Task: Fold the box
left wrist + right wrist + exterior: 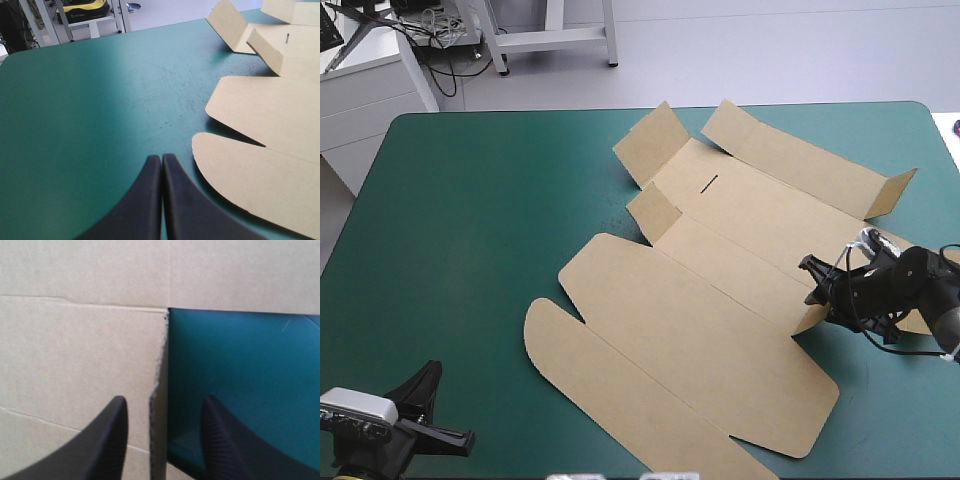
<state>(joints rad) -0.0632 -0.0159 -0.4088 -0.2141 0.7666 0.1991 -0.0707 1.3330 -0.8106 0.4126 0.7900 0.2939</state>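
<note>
Currently the box [720, 290], a cut sheet of brown board, lies mostly flat across the middle and right of the teal-green-covered table [470, 250], with short flaps [655, 140] standing at its far end. The right hand [164, 401], black fingers apart, straddles the raised edge of a small brown side flap [158, 440] at the sheet's right margin, not clamped on it. The left hand [161, 159] is pressed shut to a point, raised at the near-left corner over bare cover, apart from the rounded near flap [260, 185]. Risks, as I judge them: a shallow bite on that thin edge could slip off. Folding with nothing pinning the sheet could drag or swing the whole board. The bend may also miss its score line and crumple.
</note>
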